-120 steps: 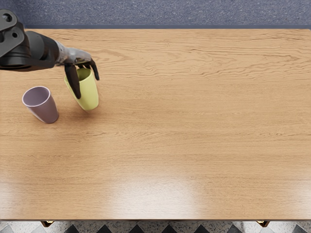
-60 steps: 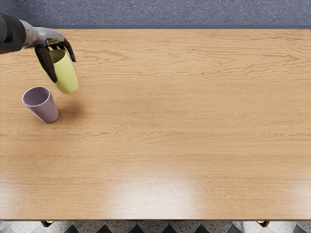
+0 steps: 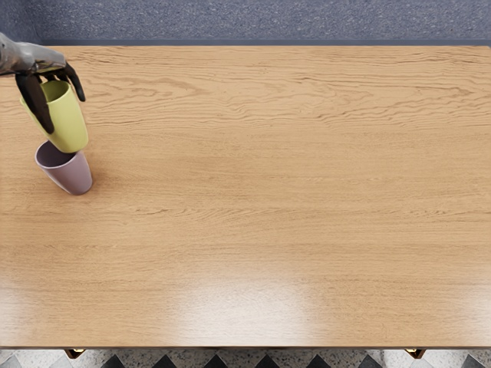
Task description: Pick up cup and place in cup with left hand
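Purple cup (image 3: pixel 74 175) is my landmark; it hasn't moved on the table (image 3: pixel 268 199). Change in the last half second: left hand (image 3: pixel 47 64) has brought the yellow cup (image 3: pixel 68 126) left, from up and right of the purple cup to its far side. Yellow base now overlaps the purple cup's rim in the head view. Can't tell if it's touching, just above, or slightly inside. Fingers are clamped on the yellow cup near its mouth, thumb and fingers on opposite sides.

For the task: pick done, carry nearly done, nesting not done. I read this as final alignment. Next I'd center the base over the purple cup's opening, match the tilt, then lower and let go. Risk: base catches the rim and tips the purple cup, or yellow jams crooked.
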